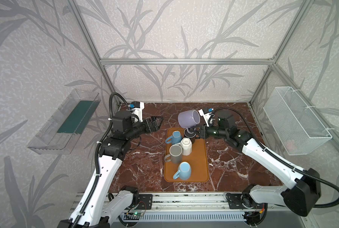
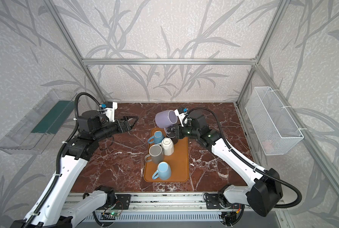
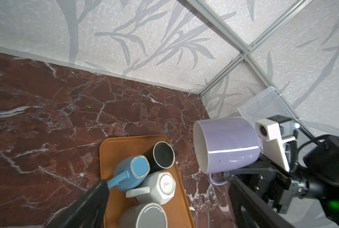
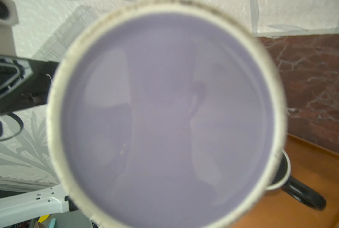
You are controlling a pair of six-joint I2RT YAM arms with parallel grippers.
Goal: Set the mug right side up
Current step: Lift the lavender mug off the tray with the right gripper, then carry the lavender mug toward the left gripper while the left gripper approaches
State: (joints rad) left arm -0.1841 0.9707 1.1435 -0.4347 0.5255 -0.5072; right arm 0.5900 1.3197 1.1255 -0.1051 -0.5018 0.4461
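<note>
Our right gripper [image 3: 227, 174] is pinching the lavender mug [image 1: 188, 118] by its handle, red marble tabletop [image 1: 145, 161] below. Our left gripper [image 1: 159, 122] is spread wide, leaf-print walls [image 1: 164, 83] behind.

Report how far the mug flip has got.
Done: the purple mug is up in the air over the tray's far end, handle pinched in the right tool. In hand: it is tipped on its side, mouth toward the left arm. Left: finish the turn and set it down upright.
</note>
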